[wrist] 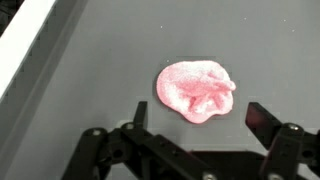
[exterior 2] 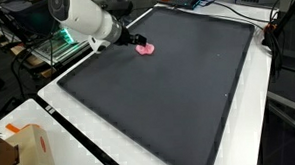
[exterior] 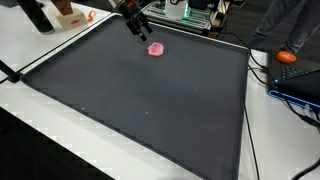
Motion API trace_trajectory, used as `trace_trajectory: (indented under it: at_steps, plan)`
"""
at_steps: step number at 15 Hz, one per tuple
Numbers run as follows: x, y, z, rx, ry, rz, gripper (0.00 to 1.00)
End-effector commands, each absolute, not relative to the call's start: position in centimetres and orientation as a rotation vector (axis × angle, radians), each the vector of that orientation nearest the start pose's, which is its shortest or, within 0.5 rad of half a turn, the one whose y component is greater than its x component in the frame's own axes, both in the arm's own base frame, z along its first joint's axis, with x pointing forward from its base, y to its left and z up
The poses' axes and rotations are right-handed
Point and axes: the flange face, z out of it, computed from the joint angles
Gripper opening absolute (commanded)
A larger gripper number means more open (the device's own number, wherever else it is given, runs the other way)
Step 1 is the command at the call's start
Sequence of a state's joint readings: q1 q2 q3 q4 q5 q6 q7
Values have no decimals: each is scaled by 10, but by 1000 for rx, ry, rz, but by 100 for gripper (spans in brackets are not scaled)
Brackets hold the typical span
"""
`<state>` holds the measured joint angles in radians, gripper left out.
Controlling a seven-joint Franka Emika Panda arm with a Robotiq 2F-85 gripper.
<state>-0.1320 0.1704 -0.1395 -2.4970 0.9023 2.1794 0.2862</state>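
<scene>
Gripper [exterior: 139,32] hangs over the far end of the mat [exterior: 150,110], jaws spread wide and gripping nothing. One pink blob [exterior: 155,48] lies flat on the mat just beside it, close to the far edge. In the wrist view the blob [wrist: 197,90] sits between the two fingers [wrist: 136,115] and a little ahead of them; whether they touch it I cannot tell. Room to move: the mat runs broad and dark from the blob down to its near edge, with the white table [exterior 2: 79,125] rimming it on the sides in view. Count: one blob, one mat, and one box [exterior 2: 30,148] on the table corner, well apart. Several cables [exterior: 262,75] trail along one side.
</scene>
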Motion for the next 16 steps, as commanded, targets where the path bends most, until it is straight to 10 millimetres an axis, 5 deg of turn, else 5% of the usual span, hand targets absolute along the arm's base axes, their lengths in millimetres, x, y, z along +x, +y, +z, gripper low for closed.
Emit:
trace_trajectory:
  at_steps: [1,16]
  plan:
    - [413,-72,215,-2118,1434,504,100]
    - [440,6,304,-2822,699,243,100]
